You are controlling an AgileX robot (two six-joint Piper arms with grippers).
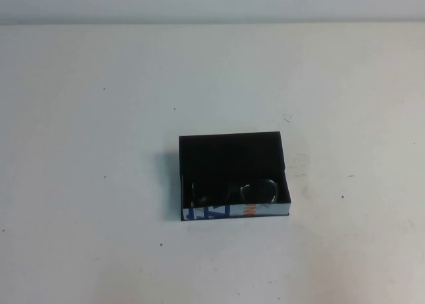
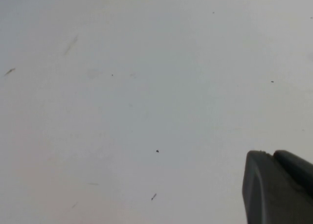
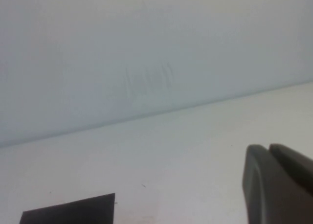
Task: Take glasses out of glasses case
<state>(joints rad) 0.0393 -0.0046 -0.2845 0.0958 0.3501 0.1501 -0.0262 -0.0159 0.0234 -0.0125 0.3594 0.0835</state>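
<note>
The glasses case (image 1: 232, 151) is a shallow open black box in the middle of the white table, its near wall (image 1: 236, 211) printed white with blue and orange marks. The glasses (image 1: 234, 190) lie folded inside along that near wall, thin dark frames with clear lenses. Neither arm shows in the high view. My left gripper (image 2: 270, 154) is shut and empty over bare table. My right gripper (image 3: 267, 147) is shut and empty; a corner of the case (image 3: 73, 212) shows in its view, apart from the fingers.
The white table (image 1: 93, 184) has small dark specks and scuffs. A pale wall (image 3: 146, 48) rises behind the table's far edge.
</note>
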